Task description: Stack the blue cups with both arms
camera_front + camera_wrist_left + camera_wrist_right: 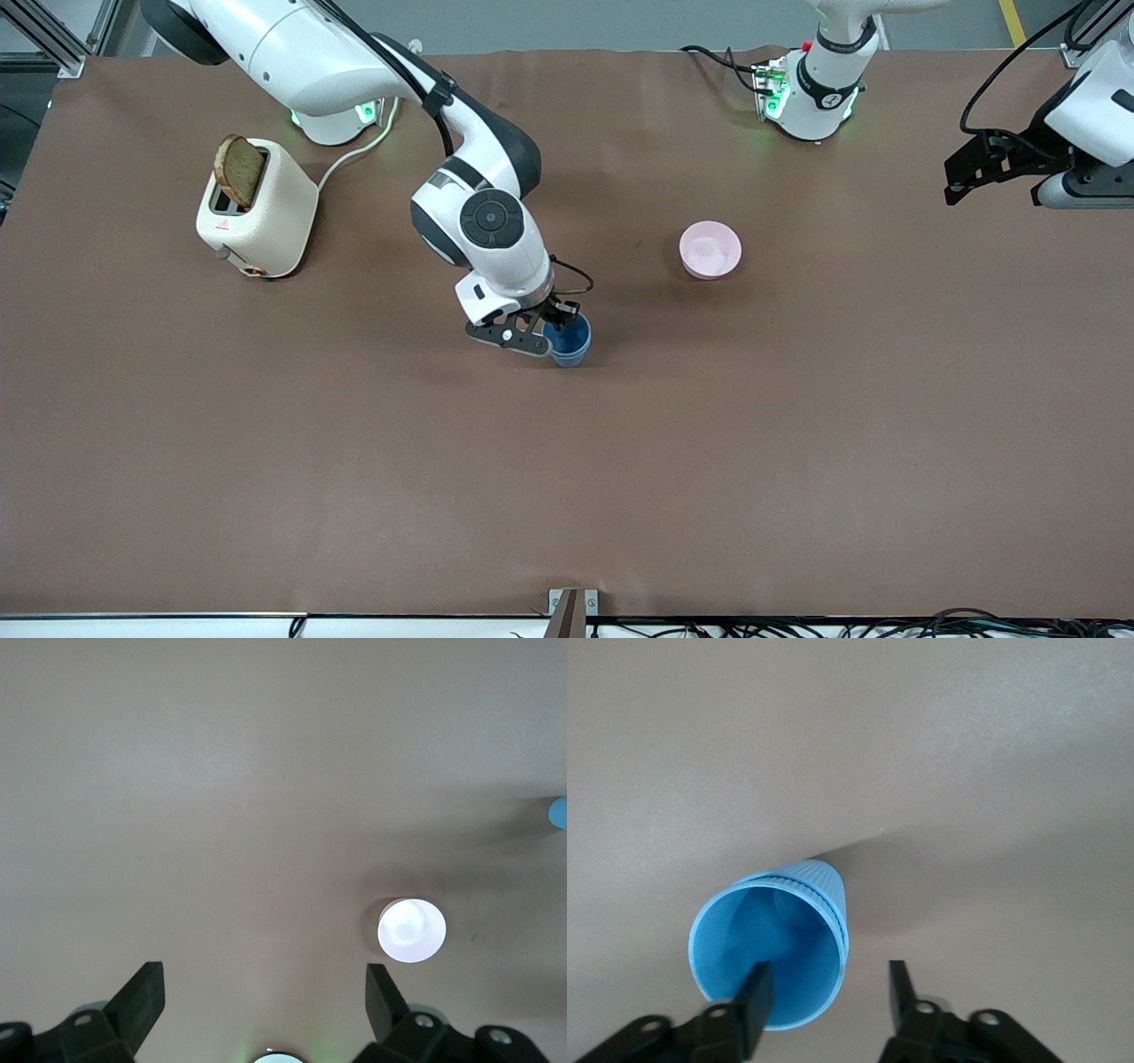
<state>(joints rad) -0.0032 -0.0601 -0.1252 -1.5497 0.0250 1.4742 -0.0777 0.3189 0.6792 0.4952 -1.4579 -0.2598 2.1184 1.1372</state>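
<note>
The blue cups stand nested one in the other near the middle of the table; in the right wrist view a second rim shows just under the top rim of the blue cups. My right gripper hangs just over them, open. In the right wrist view the right gripper has one finger over the cup's mouth and the other outside the rim, clear of the wall. My left gripper waits open in the air at the left arm's end of the table. The left gripper holds nothing.
A pink bowl sits farther from the front camera than the cups, toward the left arm's end, and the pink bowl also shows in the left wrist view. A cream toaster with a bread slice stands at the right arm's end.
</note>
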